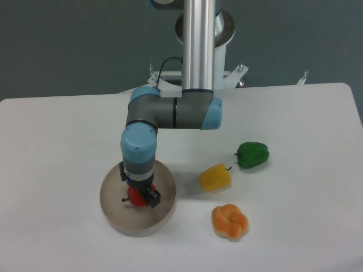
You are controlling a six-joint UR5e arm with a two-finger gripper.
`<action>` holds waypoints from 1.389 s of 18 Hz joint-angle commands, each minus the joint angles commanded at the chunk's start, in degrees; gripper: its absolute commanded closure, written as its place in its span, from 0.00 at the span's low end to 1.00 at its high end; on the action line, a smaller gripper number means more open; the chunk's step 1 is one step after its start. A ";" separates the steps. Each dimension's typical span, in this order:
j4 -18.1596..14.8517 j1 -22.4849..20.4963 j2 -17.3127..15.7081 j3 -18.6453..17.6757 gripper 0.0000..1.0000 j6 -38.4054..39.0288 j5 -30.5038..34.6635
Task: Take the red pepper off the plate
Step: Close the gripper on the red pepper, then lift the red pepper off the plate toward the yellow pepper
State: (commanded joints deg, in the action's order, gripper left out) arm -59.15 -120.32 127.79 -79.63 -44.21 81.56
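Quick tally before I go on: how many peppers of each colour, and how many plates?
Red pepper: 1, on the plate, at the claw
Yellow pepper: 1
Green pepper: 1
Orange pepper: 0
Plate: 1
Total: 3 peppers, 1 plate

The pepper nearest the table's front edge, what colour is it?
Red, clearest in the fixed camera view.

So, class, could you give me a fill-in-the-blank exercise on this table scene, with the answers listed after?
1. The claw is lowered over the ____ pepper.
2. That pepper sits on the round beige ____.
3. The yellow pepper lies on the table between the orange lobed bread roll and the ____ pepper.

Missing words: red, plate, green
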 joint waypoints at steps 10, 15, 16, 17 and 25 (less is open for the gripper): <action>-0.87 -0.79 -1.40 0.88 0.62 -0.97 -0.18; -6.57 -5.00 -4.39 2.10 0.62 -8.42 0.09; -8.24 -5.97 -4.74 2.81 0.62 -10.44 0.26; -9.83 -7.37 -5.01 3.51 0.62 -12.90 0.26; -16.61 -18.10 -5.80 8.00 0.61 -31.63 3.50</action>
State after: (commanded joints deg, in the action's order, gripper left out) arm -75.76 -138.42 121.99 -71.63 -75.83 85.07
